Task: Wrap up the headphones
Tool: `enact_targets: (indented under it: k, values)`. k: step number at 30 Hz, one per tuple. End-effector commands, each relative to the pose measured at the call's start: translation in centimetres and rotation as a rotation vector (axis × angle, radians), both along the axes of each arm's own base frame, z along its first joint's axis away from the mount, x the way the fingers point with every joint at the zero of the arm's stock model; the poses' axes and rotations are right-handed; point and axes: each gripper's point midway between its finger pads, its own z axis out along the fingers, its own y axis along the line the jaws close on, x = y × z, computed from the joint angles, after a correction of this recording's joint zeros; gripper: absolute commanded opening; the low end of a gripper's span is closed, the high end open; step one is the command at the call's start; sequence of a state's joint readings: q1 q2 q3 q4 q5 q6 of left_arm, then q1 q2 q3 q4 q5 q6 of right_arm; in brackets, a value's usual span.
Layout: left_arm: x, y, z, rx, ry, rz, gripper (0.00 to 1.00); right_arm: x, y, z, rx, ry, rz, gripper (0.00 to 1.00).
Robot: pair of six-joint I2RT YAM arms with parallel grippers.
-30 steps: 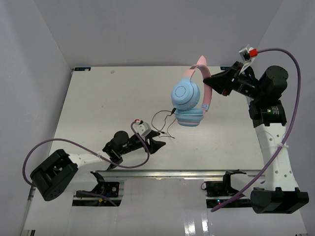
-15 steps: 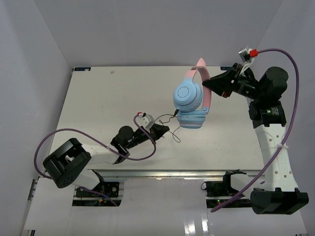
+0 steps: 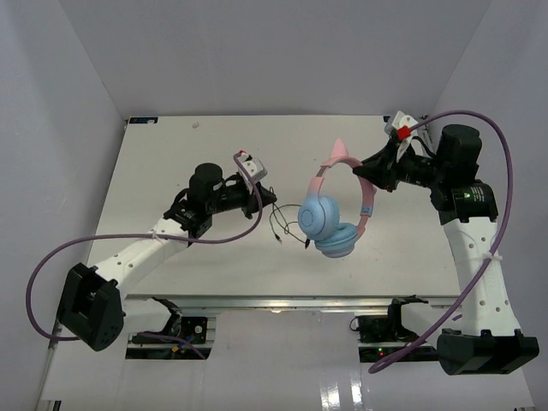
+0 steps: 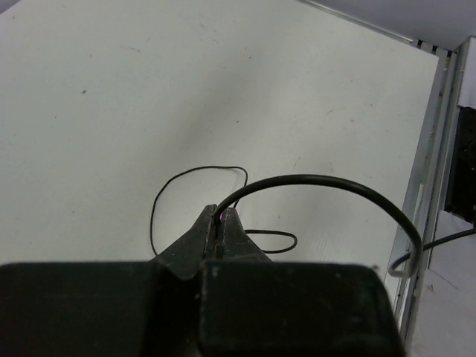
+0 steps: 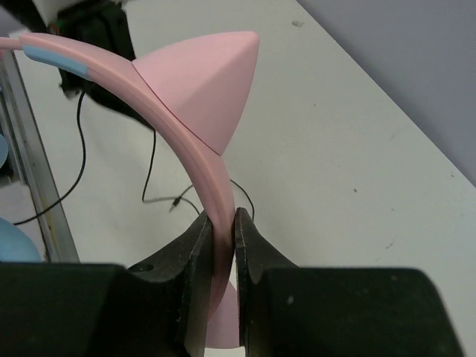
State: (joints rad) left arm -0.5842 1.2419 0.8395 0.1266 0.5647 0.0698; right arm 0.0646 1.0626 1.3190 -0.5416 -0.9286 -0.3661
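1. Pink-banded headphones (image 3: 330, 224) are held up at the table's middle right, their headband (image 5: 208, 182) pinched between the right gripper's (image 5: 222, 223) fingers.
2. Left of them, the left gripper (image 4: 220, 223) is pressed together on the thin black cord (image 4: 320, 182).
3. Ear cups (image 3: 315, 216) are mostly cut off in the right wrist view, and the cord's loose loops are hard to trace.
4. White table (image 3: 171, 163), pale grey walls (image 3: 257, 51).

Structure: left arm (image 3: 128, 254), lower left, and right arm (image 3: 481, 257), right side, have white plastic links and black joint housings. A thick purple cable (image 3: 510, 181) loops off each. The left gripper (image 4: 221, 216) and right gripper (image 5: 221, 219) are matte black and tapered.
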Motion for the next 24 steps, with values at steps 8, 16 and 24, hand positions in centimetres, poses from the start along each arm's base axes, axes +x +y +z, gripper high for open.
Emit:
enact_targets:
  k: [8,16,24]
  values:
    - [0.9,0.2,-1.3,0.175,0.516,0.003,0.00,-1.5,0.8,-5.8,-0.345,-0.132,-0.105,0.08]
    - [-0.9,-0.6,3.6,0.088,0.627,0.021,0.00,2.9,-1.6,-7.8,-0.244,-0.059,-0.525,0.08]
    - [-4.4,-2.8,5.9,0.051,0.732,-0.079,0.00,5.7,-2.6,-7.0,-0.093,0.007,-0.742,0.08]
